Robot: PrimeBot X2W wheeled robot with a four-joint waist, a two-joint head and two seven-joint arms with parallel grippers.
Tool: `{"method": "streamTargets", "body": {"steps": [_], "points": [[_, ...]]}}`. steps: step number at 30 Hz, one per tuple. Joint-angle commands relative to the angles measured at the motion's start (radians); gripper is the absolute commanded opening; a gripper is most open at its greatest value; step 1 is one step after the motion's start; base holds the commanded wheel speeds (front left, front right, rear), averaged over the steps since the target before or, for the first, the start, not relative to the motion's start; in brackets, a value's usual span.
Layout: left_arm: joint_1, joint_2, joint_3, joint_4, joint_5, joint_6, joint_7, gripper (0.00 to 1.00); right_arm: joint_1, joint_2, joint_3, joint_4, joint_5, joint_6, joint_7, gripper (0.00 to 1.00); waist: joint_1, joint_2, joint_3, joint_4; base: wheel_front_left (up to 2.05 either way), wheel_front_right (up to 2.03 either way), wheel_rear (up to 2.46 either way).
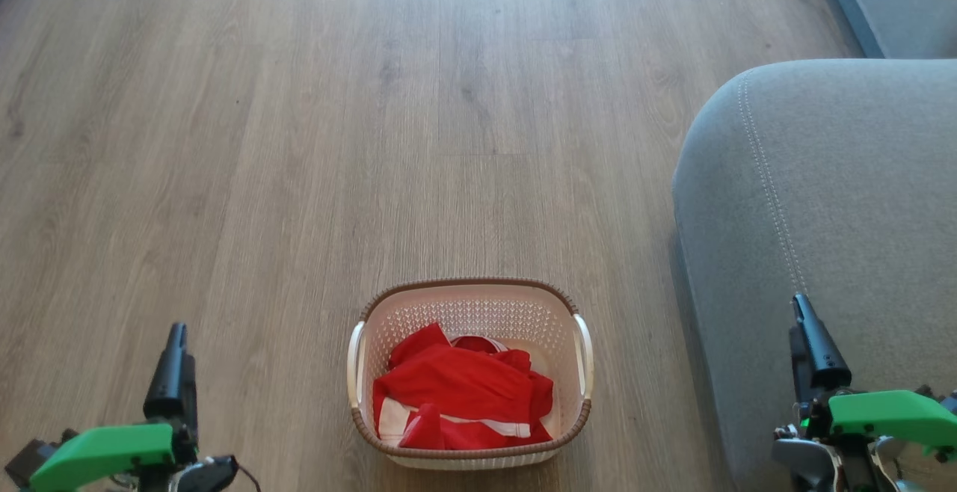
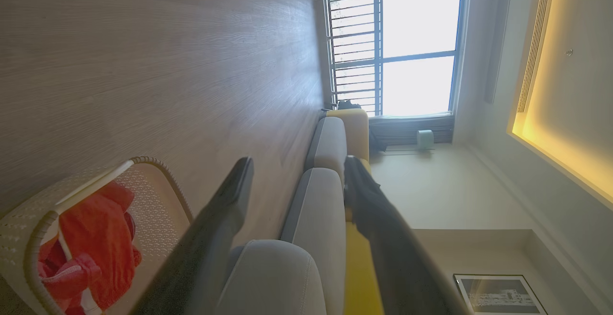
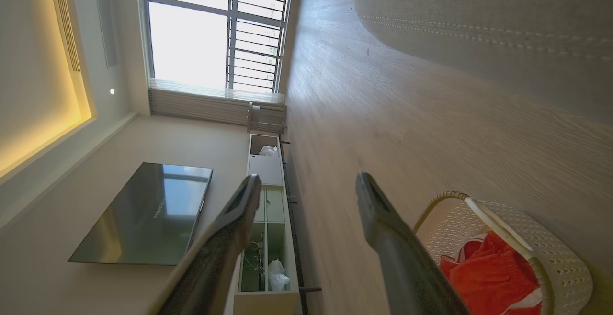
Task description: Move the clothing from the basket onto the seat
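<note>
A: Where's the clothing?
B: Crumpled in the basket on the floor, left of the seat. The basket's length runs side to side.
A: And the arms?
B: Left pincer and right pincer are both spread wide and empty.

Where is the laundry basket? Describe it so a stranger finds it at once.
Start at the big grey sofa on the right of the head view. On the wood floor just left of it stands a small cream basket. Its perforated walls, brown braided rim and the red clothing heaped inside set it apart.
</note>
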Motion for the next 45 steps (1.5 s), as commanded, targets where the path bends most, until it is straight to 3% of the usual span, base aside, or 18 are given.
{"method": "streamTargets", "body": {"steps": [1,13,19,28,35,41,45], "points": [[-0.058,0.007,0.022,-0.039,0.014,-0.003,-0.011,1.00,-0.050,-0.006,0.001,-0.044,-0.020,0.000,-0.010,1.00,0.0000,0.0000,-0.001,0.001,0.00,0.00,0.00],[-0.082,0.008,0.069,-0.112,0.148,-0.001,-0.043,1.00,-0.077,-0.008,-0.014,-0.123,-0.172,0.000,-0.042,1.00,0.0000,0.0000,-0.010,0.019,0.00,0.00,0.00],[-0.088,0.009,0.052,-0.204,0.238,0.047,-0.061,1.00,-0.088,-0.008,0.007,-0.187,-0.317,0.000,-0.060,1.00,0.0000,0.0000,-0.012,0.028,0.00,0.00,0.00],[-0.086,0.010,-0.032,-0.377,0.436,0.177,-0.090,1.00,-0.102,-0.010,0.040,-0.286,-0.542,0.000,-0.089,1.00,0.0000,0.0000,-0.015,0.046,0.00,0.00,0.00],[-0.092,0.011,-0.153,-0.466,0.670,0.266,-0.110,1.00,-0.110,-0.011,0.087,-0.334,-0.709,0.000,-0.110,1.00,0.0000,0.0000,-0.014,0.056,0.00,0.00,0.00],[-0.100,0.016,-0.271,-0.476,0.873,0.390,-0.128,1.00,-0.114,-0.011,0.117,-0.365,-0.806,0.000,-0.128,1.00,0.0000,0.0000,-0.017,0.057,0.00,0.00,0.00],[-0.115,0.069,-0.388,-0.456,0.964,0.463,-0.140,1.00,-0.116,-0.012,0.130,-0.385,-0.868,0.000,-0.140,1.00,0.0000,0.0000,-0.020,0.058,0.00,0.00,0.00]]}}
